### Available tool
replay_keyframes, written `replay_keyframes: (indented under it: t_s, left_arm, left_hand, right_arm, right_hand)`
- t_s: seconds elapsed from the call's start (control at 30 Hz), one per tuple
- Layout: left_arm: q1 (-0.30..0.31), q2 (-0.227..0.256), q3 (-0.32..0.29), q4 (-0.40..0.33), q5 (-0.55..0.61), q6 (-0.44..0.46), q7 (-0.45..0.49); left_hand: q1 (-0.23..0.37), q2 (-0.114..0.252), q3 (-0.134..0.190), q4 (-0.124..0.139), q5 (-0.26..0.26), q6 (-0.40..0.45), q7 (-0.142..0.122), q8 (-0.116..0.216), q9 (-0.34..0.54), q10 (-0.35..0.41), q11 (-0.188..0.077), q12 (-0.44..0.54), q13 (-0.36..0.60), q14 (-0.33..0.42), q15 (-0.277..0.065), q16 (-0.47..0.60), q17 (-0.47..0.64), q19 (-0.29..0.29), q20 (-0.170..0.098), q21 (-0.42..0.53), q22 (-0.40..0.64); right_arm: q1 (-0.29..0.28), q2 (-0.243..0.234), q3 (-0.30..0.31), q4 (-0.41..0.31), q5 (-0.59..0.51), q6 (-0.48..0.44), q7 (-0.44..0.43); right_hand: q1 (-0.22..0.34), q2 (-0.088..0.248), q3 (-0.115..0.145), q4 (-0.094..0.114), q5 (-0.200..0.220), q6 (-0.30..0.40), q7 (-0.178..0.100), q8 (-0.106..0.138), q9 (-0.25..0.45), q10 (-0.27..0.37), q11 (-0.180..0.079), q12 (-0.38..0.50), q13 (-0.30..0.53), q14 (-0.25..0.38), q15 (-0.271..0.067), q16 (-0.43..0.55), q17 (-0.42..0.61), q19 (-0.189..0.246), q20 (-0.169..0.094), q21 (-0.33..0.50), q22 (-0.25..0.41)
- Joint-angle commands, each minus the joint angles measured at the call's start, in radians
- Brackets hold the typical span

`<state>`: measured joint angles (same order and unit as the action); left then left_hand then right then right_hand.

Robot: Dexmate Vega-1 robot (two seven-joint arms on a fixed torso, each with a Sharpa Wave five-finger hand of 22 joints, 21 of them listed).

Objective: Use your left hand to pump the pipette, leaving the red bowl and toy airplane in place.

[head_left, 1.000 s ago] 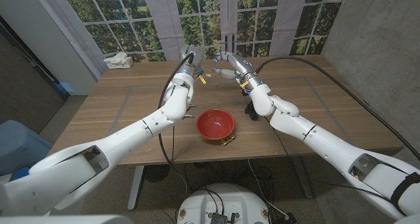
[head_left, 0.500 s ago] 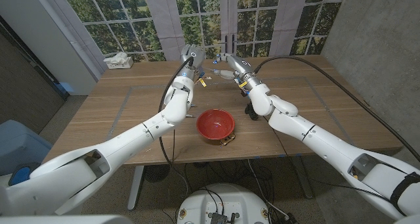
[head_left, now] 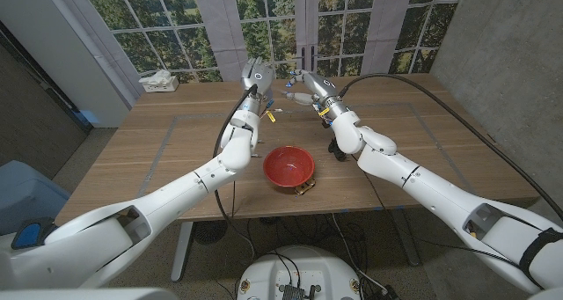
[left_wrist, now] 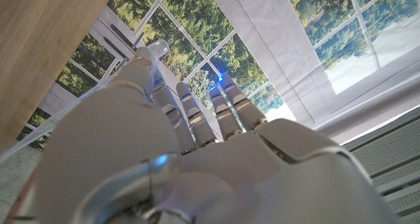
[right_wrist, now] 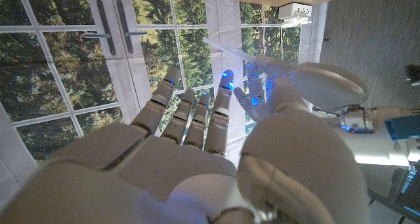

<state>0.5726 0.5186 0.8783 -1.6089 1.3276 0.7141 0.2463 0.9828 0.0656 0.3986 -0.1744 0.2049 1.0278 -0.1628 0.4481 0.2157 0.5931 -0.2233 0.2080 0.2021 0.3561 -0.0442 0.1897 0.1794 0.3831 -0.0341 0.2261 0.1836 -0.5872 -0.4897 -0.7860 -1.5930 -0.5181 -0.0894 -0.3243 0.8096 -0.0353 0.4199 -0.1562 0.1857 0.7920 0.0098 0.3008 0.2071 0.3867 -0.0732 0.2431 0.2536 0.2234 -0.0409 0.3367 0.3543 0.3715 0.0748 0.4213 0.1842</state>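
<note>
From the head view, both arms reach far across the wooden table point(head_left: 132, 150) and their hands meet above its far edge, in front of the windows. The left hand point(head_left: 256, 72) is raised at the far middle, and the right hand point(head_left: 305, 82) is just to its right, the two nearly touching. Between them a small clear pipette point(head_left: 288, 95) shows, but it is too small here to tell which fingers are on it. The red bowl point(head_left: 289, 166) sits on the near middle of the table, between the two forearms, with a small yellowish thing at its near right rim that may be the toy airplane point(head_left: 305, 188), mostly hidden. A dark object point(head_left: 336, 148) stands on the table just right of the bowl, close under the right forearm. A white box point(head_left: 158, 80) lies at the far left corner. In the left wrist view, the palm side of the left hand point(left_wrist: 197, 158) faces the camera, its fingers point(left_wrist: 223, 112) held close together and reaching toward the window panes; a thin clear tube, the pipette point(left_wrist: 69, 115), runs beside the thumb, though whether the hand grips it I cannot tell. In the right wrist view, the right hand point(right_wrist: 184, 158) has its fingers point(right_wrist: 197, 119) close together, and the left hand point(right_wrist: 308, 86) is opposite it, with the clear pipette point(right_wrist: 233, 50) sticking out from the left hand, beyond the right hand's fingertips; the right hand's hold cannot be made out.
</note>
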Motion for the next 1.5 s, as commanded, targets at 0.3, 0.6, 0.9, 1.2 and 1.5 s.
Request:
replay_keyframes:
  t_s: [0.3, 0.6, 0.9, 1.2, 1.5]
  left_arm:
    - [-0.018, -0.013, 0.042, 0.084, -0.066, 0.007, 0.206]
    - [-0.020, -0.015, 0.055, 0.095, -0.094, 0.004, 0.250]
    - [-0.015, -0.013, 0.063, 0.098, -0.112, 0.007, 0.303]
    - [-0.008, -0.005, 0.063, 0.087, -0.122, 0.010, 0.330]
    - [-0.005, -0.003, 0.065, 0.086, -0.124, 0.018, 0.344]
  left_hand:
    - [0.011, 0.000, -0.006, 0.000, 0.004, 0.021, -0.014, 0.006, 0.004, 0.008, 0.000, 0.005, 0.004, 0.011, -0.174, 0.007, 0.002, 0.008, -0.002, 0.008, 0.003]
    - [0.012, -0.002, -0.009, 0.001, 0.004, 0.023, -0.016, 0.006, 0.003, 0.009, 0.000, 0.005, 0.004, 0.012, -0.175, 0.005, 0.002, 0.011, -0.005, 0.008, 0.003]
    - [0.014, -0.001, -0.012, 0.001, 0.005, 0.025, -0.015, 0.007, 0.003, 0.010, 0.000, 0.005, 0.004, 0.014, -0.176, 0.005, 0.003, 0.012, -0.006, 0.007, 0.003]
    - [0.016, -0.001, -0.014, 0.001, 0.005, 0.025, -0.016, 0.006, 0.002, 0.011, 0.000, 0.004, 0.004, 0.015, -0.176, 0.004, 0.003, 0.015, -0.010, 0.008, 0.003]
    - [0.017, -0.003, -0.018, 0.001, 0.006, 0.027, -0.015, 0.007, 0.002, 0.010, 0.000, 0.003, 0.003, 0.015, -0.176, 0.002, 0.002, 0.022, -0.012, 0.009, 0.003]
  right_arm:
    - [0.030, 0.025, -0.014, 0.082, 0.010, 0.051, -0.056]
    - [0.027, 0.027, -0.011, 0.096, 0.012, 0.074, -0.090]
    - [0.022, 0.026, -0.011, 0.092, 0.002, 0.068, -0.105]
    - [0.018, 0.023, -0.016, 0.091, -0.026, 0.063, -0.134]
    - [0.019, 0.014, -0.027, 0.056, -0.045, 0.013, -0.085]
  right_hand:
    - [0.058, 0.032, -0.005, -0.009, 0.004, 0.132, -0.023, 0.041, 0.002, 0.078, -0.034, 0.030, 0.017, 0.041, -0.076, 0.028, 0.013, 0.029, -0.023, -0.003, 0.002]
    - [0.068, 0.039, -0.008, -0.007, 0.001, 0.139, -0.030, 0.041, 0.002, 0.082, -0.034, 0.031, 0.021, 0.049, -0.081, 0.036, 0.018, 0.034, -0.025, -0.003, 0.002]
    - [0.080, 0.039, -0.021, -0.007, -0.003, 0.211, -0.035, 0.075, 0.013, 0.105, -0.047, 0.038, 0.031, 0.055, -0.090, 0.047, 0.026, 0.038, -0.028, -0.005, 0.003]
    - [0.101, 0.043, -0.021, -0.012, -0.003, 0.218, -0.039, 0.087, 0.024, 0.109, -0.050, 0.039, 0.035, 0.060, -0.098, 0.054, 0.030, 0.041, -0.030, -0.005, 0.003]
    - [0.041, -0.007, -0.080, 0.014, -0.006, 0.092, -0.031, 0.058, 0.045, 0.067, -0.014, 0.018, 0.052, 0.031, -0.059, 0.050, 0.039, 0.007, 0.004, -0.027, 0.004]
